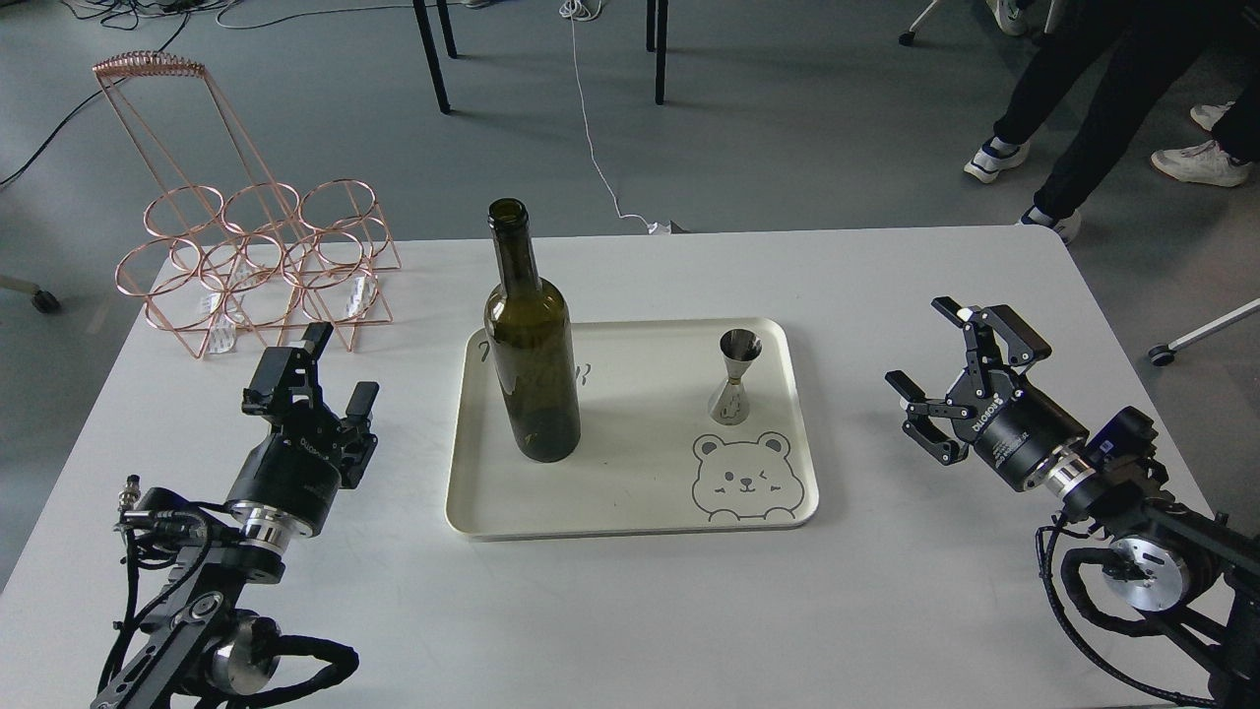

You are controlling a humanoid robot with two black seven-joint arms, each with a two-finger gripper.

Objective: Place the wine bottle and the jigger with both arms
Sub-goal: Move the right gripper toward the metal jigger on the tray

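A white table (886, 591) holds a cream tray (630, 517) at its centre, printed with a bear face at the near right corner. The wine bottle (530, 374) stands upright on the tray's left part; the jigger (735, 379) stands upright toward the far right, well apart from it. The left gripper (335, 379) rests left of the tray, fingers spread and empty. The right gripper (935, 345) (also empty) sits right of the tray, fingers wide. A copper wire rack (256, 266) stands at the far left.

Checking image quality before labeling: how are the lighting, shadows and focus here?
Head view: soft, even light; the bottle and jigger cast only faint shadows on the tray; small highlights on the jigger's steel; everything is sharp, including both claws, left and right.
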